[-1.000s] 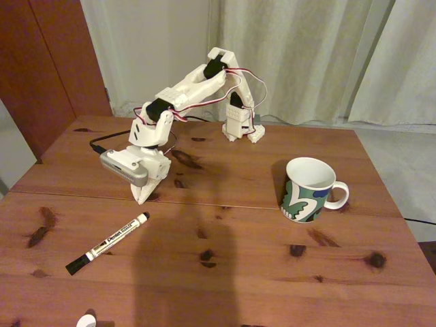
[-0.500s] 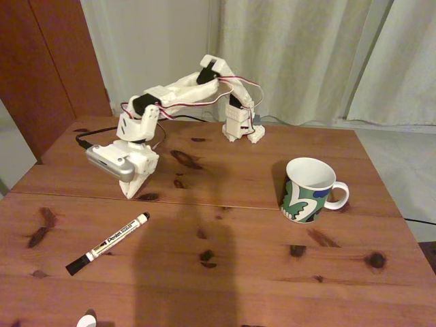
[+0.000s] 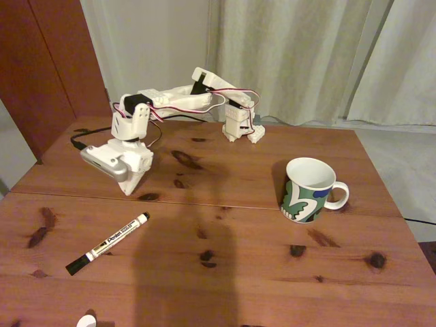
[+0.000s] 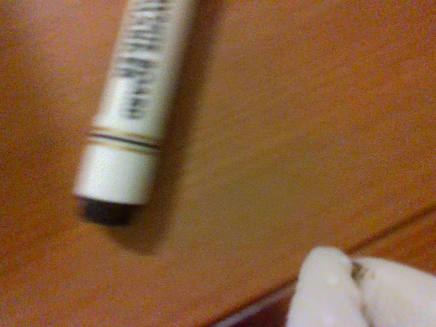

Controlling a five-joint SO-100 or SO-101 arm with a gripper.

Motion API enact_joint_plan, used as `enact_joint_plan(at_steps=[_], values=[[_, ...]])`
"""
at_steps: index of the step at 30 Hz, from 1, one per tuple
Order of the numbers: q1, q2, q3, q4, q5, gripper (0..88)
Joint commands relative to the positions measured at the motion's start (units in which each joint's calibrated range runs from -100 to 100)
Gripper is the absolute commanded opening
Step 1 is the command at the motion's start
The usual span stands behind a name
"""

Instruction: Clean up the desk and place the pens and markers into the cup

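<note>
A white marker (image 3: 107,243) with black lettering and a black cap lies slanted on the front left of the brown desk (image 3: 225,272). My gripper (image 3: 128,190) points down at the desk behind the marker, apart from it, fingers shut to a point and holding nothing. The wrist view shows the marker's barrel end (image 4: 133,102) at the upper left and my two closed fingertips (image 4: 327,286) at the bottom right, blurred. The patterned white cup (image 3: 310,191) stands upright on the right, handle to the right.
The arm's base (image 3: 238,128) stands at the desk's back edge with cables around it. A seam (image 3: 204,204) crosses the desk. A small white object (image 3: 85,320) peeks in at the front left edge. Curtains hang behind.
The arm has swung left in the fixed view and stretched out lower. The gripper has travelled left along the desk. Marker and cup have not moved.
</note>
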Motion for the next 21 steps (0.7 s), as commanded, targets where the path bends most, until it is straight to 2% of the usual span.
enact_joint_plan(at_steps=[1, 11, 21], values=[[1.4, -0.9, -2.9, 0.2, 0.4, 0.8], [2.7, -0.8, -2.9, -0.5, -0.2, 0.8], [-7.9, -1.3, -3.1, 0.3, -7.4, 0.8]])
